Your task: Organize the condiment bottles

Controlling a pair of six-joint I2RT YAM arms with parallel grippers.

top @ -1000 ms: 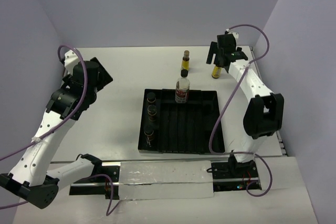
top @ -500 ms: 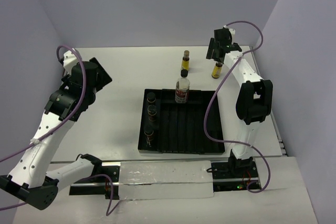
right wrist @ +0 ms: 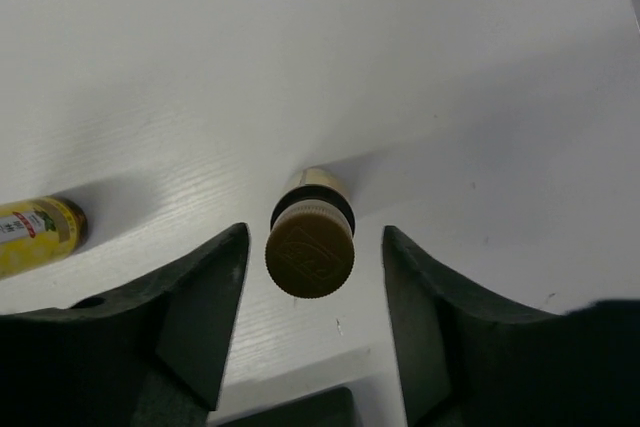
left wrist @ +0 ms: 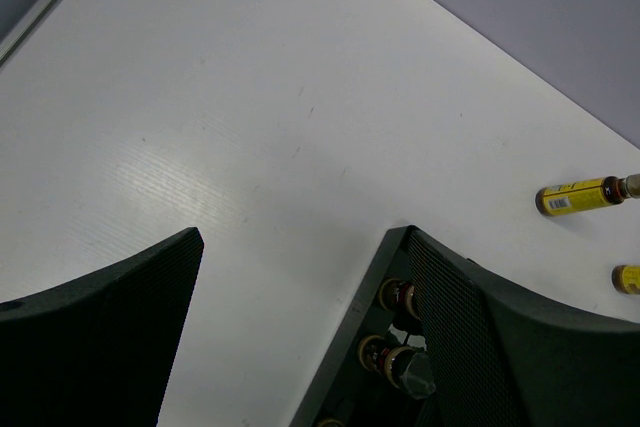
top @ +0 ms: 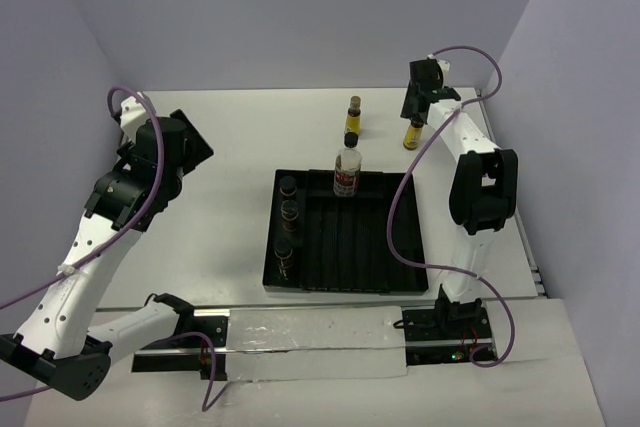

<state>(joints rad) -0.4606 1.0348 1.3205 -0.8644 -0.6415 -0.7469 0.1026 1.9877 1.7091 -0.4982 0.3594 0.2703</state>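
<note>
A black ridged tray [top: 365, 237] sits near the middle of a white table [top: 230, 137]. Pale purple walls [top: 300, 7] enclose it.

Tray [top: 370, 237] blk, ridged. In tray: jars [top: 288, 187] [top: 291, 212] [top: 284, 253] dk brown; clear btl [top: 347, 173] red/wht label. Beyond tray: btls [top: 354, 117] [top: 411, 135] yellow.

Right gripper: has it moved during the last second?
Yes. The right gripper drew back slightly toward the far wall, relative to the yellow bottle beneath it.

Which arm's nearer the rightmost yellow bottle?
Right. The right end effector hangs open above the yellow bottle, fingers straddling its cap; the left end effector is far off, left of the tray.
</note>
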